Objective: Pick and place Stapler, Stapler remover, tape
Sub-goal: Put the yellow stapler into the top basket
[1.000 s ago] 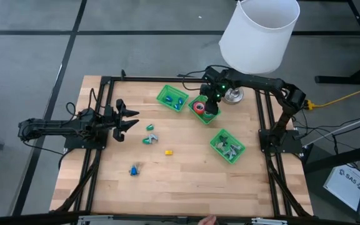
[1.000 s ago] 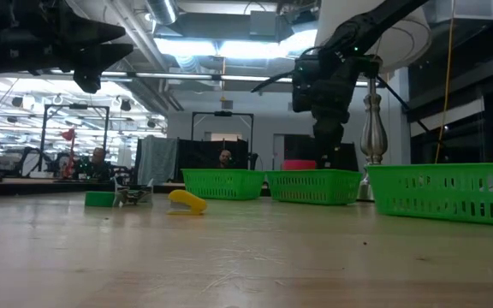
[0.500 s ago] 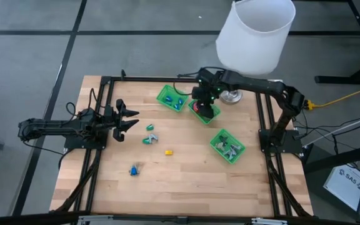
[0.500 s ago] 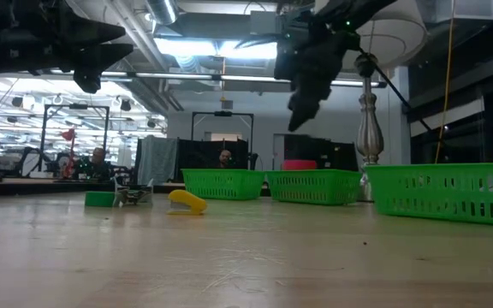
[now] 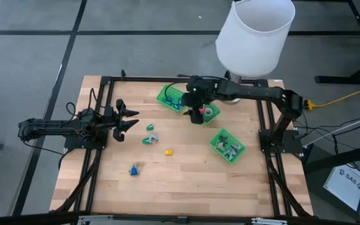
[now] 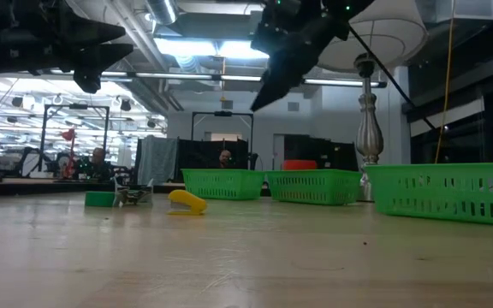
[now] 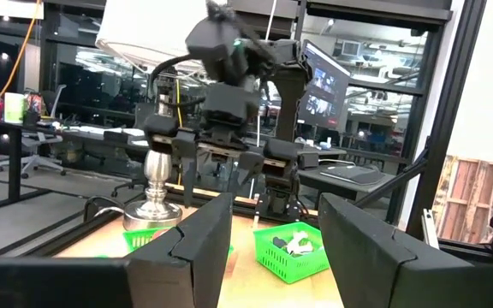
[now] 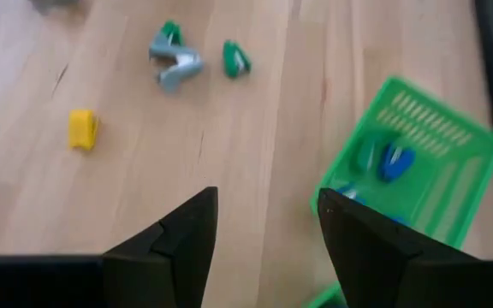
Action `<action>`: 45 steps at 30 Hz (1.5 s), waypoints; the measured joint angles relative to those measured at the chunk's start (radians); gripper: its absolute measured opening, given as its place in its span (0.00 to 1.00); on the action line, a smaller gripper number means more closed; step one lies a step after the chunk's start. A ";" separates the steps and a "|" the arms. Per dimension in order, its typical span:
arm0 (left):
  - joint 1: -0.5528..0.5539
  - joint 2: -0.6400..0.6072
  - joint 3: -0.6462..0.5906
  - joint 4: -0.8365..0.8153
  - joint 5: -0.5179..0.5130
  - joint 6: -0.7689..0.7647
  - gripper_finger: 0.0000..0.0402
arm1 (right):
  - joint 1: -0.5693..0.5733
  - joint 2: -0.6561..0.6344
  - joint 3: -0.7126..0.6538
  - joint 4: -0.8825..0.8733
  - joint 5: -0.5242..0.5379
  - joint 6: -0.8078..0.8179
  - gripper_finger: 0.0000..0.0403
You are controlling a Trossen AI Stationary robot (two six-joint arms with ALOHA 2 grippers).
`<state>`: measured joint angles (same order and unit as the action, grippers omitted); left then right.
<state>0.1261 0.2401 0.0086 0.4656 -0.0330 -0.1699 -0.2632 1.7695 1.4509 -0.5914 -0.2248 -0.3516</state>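
My right gripper (image 5: pixel 195 115) hangs open in the air between the far-left green tray (image 5: pixel 172 97) and the middle green tray (image 5: pixel 206 112), high in the low view (image 6: pixel 262 96). Its wrist view (image 8: pixel 268 244) looks down on a small yellow stapler (image 8: pixel 81 128), a grey-and-green staple remover (image 8: pixel 174 58) and a green piece (image 8: pixel 235 58), all lying on the wood. A red tape roll (image 6: pixel 299 164) shows inside the middle tray. A blue piece (image 5: pixel 133 169) lies nearer the front. My left gripper (image 5: pixel 132 122) waits open at the table's left side.
A third green tray (image 5: pixel 227 145) with grey and green pieces sits at the right. A lamp with a white shade (image 5: pixel 255 31) and metal base stands at the far edge beside the right arm. The far-left tray (image 8: pixel 409 158) holds blue pieces. Bare wood lies at the table's near side.
My right gripper has risen out of the middle tray and swung toward the table's left, now hanging high over the gap between the two far trays. The red tape stays in the middle tray. The left arm has kept still.
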 joint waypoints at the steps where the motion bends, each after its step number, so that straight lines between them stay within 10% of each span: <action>1: 0.000 0.000 0.000 0.000 0.000 0.000 0.43 | 0.012 0.000 0.000 0.019 0.017 0.000 0.52; 45: 0.000 0.000 0.000 0.000 0.000 0.000 0.43 | 0.361 0.334 0.078 0.377 0.174 0.326 0.52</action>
<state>0.1261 0.2398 0.0086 0.4652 -0.0330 -0.1699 0.0973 2.1039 1.5292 -0.2145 -0.0509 -0.0257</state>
